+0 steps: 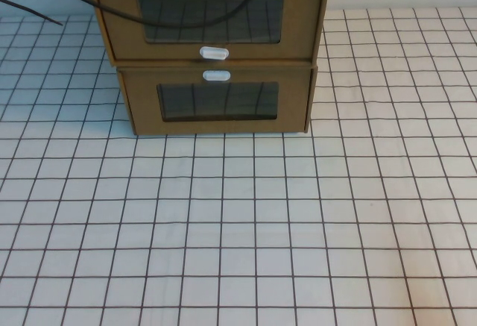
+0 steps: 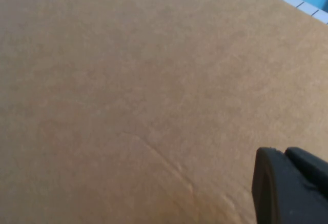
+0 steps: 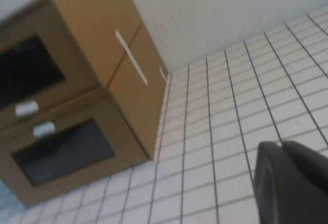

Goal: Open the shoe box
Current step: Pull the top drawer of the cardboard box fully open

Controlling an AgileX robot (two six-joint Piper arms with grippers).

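Table: gridded white cloth [image 1: 238,236] fills the near ground, and both boxes stand on its far half
Right gripper: the right gripper [image 3: 292,183] is closed and holding nothing; it hangs over the cloth off to the right of the boxes, apart from them and looking at their right side
Lower shoe box: the lower shoe box [image 1: 216,98] sits on the cloth, brown cardboard with a dark window in its front, and the front is shut
Lower handle: the white lower handle [image 1: 216,75] sits at the top edge of that front, above the window
Upper shoe box: the upper shoe box [image 1: 209,16] is stacked squarely on the lower one, same build, front shut too
Upper handle: the white upper handle [image 1: 213,52] is at the bottom edge of its front, just above the lower handle
In the way: a black cable [image 1: 186,22] sags across the upper window, passing above the upper handle
Tape: a pale strip [image 3: 130,57] runs slantwise on the stack's right side
Left gripper: the left gripper [image 2: 292,188] is right up against plain cardboard; open or closed, I cannot tell
Wall: a white wall [image 3: 215,14] rises behind the stack
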